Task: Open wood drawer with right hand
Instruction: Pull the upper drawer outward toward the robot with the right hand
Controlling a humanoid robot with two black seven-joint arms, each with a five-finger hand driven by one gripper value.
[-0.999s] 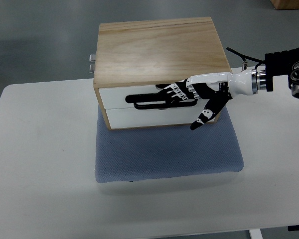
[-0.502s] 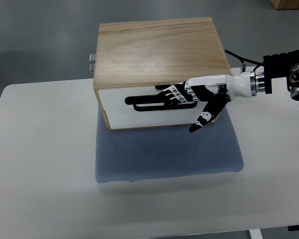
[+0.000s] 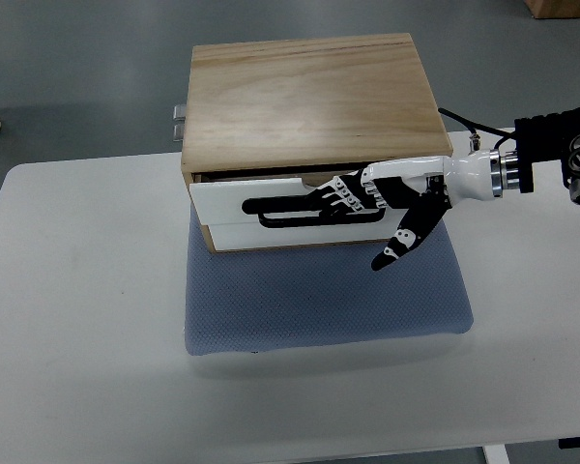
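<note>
A wooden box [image 3: 309, 97] with two white drawer fronts stands at the back of a blue-grey mat [image 3: 319, 300]. The upper drawer [image 3: 227, 198] is pulled out a little, with a dark gap under the wooden top. My right hand [image 3: 353, 196] comes in from the right edge. Its fingers [image 3: 336, 193] are hooked into the upper drawer's black slot handle [image 3: 275, 206], and the thumb [image 3: 398, 242] points down over the lower drawer. The left hand does not show.
The mat lies on a white table [image 3: 87, 319]. A metal fitting [image 3: 178, 118] sticks out at the box's back left. Grey floor lies beyond the table. A brown box corner [image 3: 561, 6] shows at the top right.
The upper drawer has slid out slightly toward me with my right hand in its handle. The hand and wrist have moved a little nearer.
</note>
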